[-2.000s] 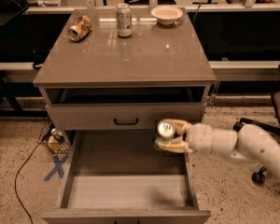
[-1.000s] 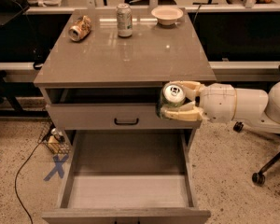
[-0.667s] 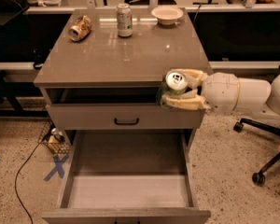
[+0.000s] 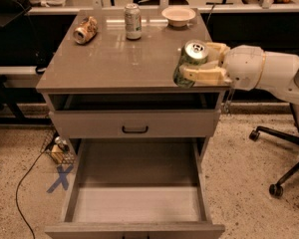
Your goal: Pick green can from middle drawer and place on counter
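My gripper (image 4: 202,63) comes in from the right and is shut on the green can (image 4: 189,62). The can is tilted, its silver top toward the camera. It hangs over the counter's (image 4: 114,59) front right corner; I cannot tell if its base touches the slab. Below, the middle drawer (image 4: 137,195) stands pulled wide open, its pale floor bare.
On the counter's back edge lie a dented orange-tan can (image 4: 84,30) on its side, an upright silver-white can (image 4: 133,21) and a white bowl (image 4: 178,15). A shallower drawer front with a black handle (image 4: 135,129) is shut. An office chair base (image 4: 279,163) stands at the right.
My gripper has lifted the green can from beside the shut drawer front up to the counter's front right corner. The arm has risen with it.
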